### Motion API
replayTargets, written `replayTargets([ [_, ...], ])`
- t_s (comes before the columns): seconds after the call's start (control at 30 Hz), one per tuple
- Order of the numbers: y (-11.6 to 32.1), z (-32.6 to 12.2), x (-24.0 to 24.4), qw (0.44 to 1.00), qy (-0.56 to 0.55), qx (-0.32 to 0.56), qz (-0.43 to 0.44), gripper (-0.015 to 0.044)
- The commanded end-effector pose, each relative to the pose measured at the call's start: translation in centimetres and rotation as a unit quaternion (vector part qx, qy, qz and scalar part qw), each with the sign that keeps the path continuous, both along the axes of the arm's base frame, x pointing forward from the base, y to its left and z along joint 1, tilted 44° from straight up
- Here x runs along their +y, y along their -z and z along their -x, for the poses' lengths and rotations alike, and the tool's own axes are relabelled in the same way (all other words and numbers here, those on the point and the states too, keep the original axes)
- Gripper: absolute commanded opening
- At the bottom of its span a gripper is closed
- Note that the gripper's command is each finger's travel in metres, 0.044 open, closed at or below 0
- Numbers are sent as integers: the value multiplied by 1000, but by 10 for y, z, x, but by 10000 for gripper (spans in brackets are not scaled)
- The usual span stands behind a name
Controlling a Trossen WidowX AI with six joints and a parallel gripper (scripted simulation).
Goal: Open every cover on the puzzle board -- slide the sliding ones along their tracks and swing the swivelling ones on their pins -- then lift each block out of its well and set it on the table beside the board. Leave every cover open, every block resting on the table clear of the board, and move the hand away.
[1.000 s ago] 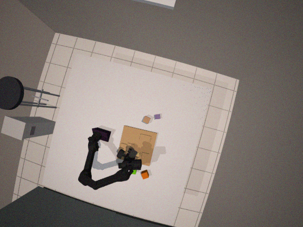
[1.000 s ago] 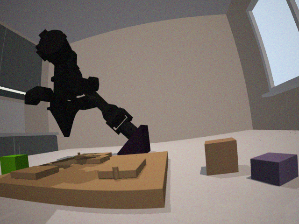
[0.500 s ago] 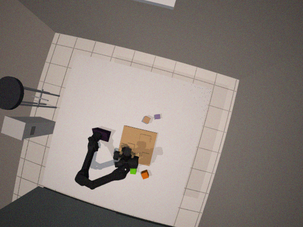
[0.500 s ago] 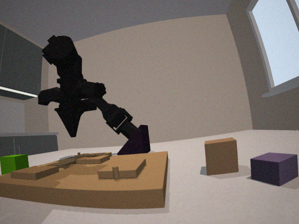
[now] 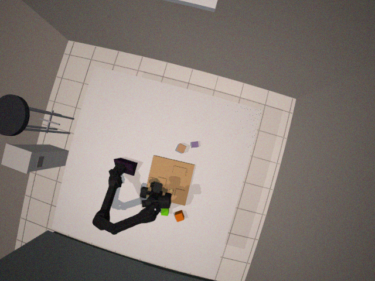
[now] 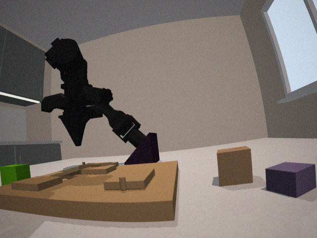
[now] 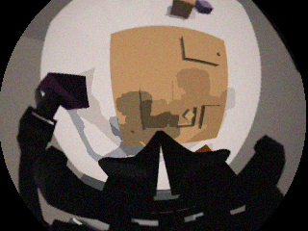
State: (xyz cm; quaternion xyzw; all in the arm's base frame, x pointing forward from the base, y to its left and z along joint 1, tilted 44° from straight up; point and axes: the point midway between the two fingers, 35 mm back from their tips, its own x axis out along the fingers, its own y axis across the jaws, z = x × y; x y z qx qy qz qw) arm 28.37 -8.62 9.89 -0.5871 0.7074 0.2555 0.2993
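The tan puzzle board [image 5: 162,166] [image 6: 89,208] [image 7: 144,53] has raised covers: one with a round peg [image 6: 130,183] [image 7: 204,48], one at the left [image 6: 35,183], and one at the back [image 6: 98,169]. A small pale diamond patch [image 7: 189,115] shows beside dark edges; whether it is a block is unclear. My gripper [image 6: 78,145] [image 7: 160,133] is shut and empty, above the board's level. A tan block [image 5: 181,147] [image 6: 234,167] [image 7: 182,9], a purple block [image 5: 194,144] [image 6: 281,179] [image 7: 204,7], a green block [image 5: 164,212] [image 6: 15,172] and an orange block [image 5: 179,216] [image 7: 204,148] rest on the table off the board.
The arm's dark purple base [image 5: 128,167] [image 6: 148,150] [image 7: 72,90] stands beside the board. The hand hides part of the board from above, and shadows darken some covers. A round black stool [image 5: 13,115] and a grey box-like unit [image 5: 18,157] stand beyond the table's left side.
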Motion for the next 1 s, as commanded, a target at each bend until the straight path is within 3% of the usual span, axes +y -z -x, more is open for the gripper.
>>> replayTargets([
  [0.0,1,0,0,1000,-1,1,-2,0],
  [0.97,15,1,-12,1000,-1,1,-2,0],
])
